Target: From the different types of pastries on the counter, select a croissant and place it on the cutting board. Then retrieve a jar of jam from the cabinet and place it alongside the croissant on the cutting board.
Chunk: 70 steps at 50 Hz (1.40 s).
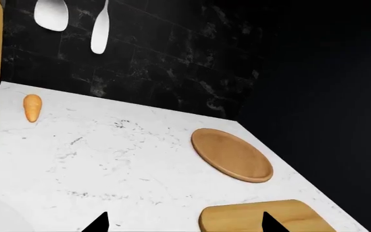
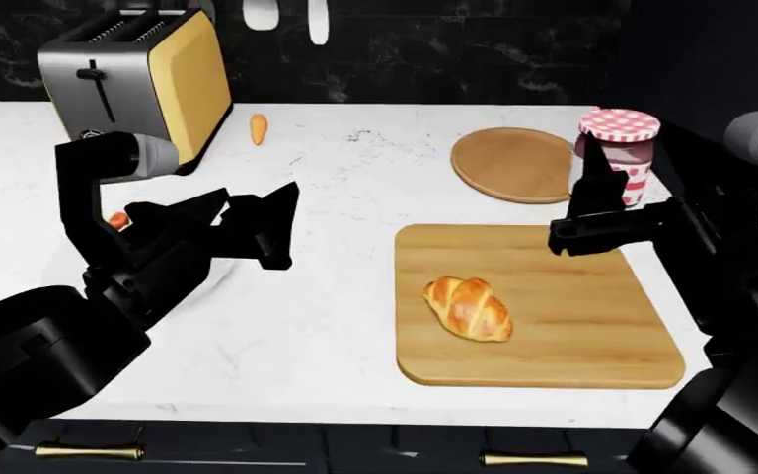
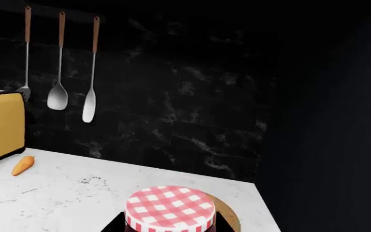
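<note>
The golden croissant lies on the light wooden cutting board in the head view. My right gripper is shut on the jar of jam with its red-and-white checkered lid, holding it above the board's far right corner. My left gripper is open and empty over the white marble counter, left of the board. In the left wrist view its fingertips frame the counter and a corner of the cutting board. The cupcake is not in view.
A round darker wooden plate sits behind the board; it also shows in the left wrist view. A small carrot lies by the yellow toaster. Utensils hang on the black wall.
</note>
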{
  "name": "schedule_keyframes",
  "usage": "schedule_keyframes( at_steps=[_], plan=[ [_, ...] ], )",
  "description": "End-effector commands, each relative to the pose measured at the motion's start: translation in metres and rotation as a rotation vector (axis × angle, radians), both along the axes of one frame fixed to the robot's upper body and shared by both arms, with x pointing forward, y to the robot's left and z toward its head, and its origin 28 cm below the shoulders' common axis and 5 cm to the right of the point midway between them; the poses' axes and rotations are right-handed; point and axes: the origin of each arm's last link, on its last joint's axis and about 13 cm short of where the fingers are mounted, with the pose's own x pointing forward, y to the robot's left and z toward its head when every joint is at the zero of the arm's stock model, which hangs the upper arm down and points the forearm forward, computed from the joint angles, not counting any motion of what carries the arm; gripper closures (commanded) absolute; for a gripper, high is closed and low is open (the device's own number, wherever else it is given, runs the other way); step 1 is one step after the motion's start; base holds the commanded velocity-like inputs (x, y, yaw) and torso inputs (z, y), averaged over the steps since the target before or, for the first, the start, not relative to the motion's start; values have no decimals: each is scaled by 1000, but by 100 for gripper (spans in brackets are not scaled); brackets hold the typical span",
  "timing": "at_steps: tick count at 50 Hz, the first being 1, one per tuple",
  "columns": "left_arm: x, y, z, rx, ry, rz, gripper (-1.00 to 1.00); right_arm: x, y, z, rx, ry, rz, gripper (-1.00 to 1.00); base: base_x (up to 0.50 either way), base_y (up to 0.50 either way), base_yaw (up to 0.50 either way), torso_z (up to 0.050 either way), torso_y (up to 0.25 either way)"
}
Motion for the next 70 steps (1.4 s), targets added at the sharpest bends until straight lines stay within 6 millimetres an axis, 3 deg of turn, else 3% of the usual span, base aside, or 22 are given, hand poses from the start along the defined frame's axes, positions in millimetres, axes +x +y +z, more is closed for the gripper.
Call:
schedule_keyframes(
  at_steps=[1, 19, 70],
  plan=[
    [1, 1, -2, 1, 2, 1, -100, 12, -3, -14, -20, 93, -41, 100, 0, 0, 0, 0, 0],
    [2, 2, -3, -1, 8, 6, -100, 28, -10, -26, -96, 237, -164, 100, 0, 0, 0, 0, 1],
    [5, 3, -10, 8, 21, 12, -100, 29, -18, -56, -98, 413, -144, 100, 0, 0, 0, 0, 0]
  ],
)
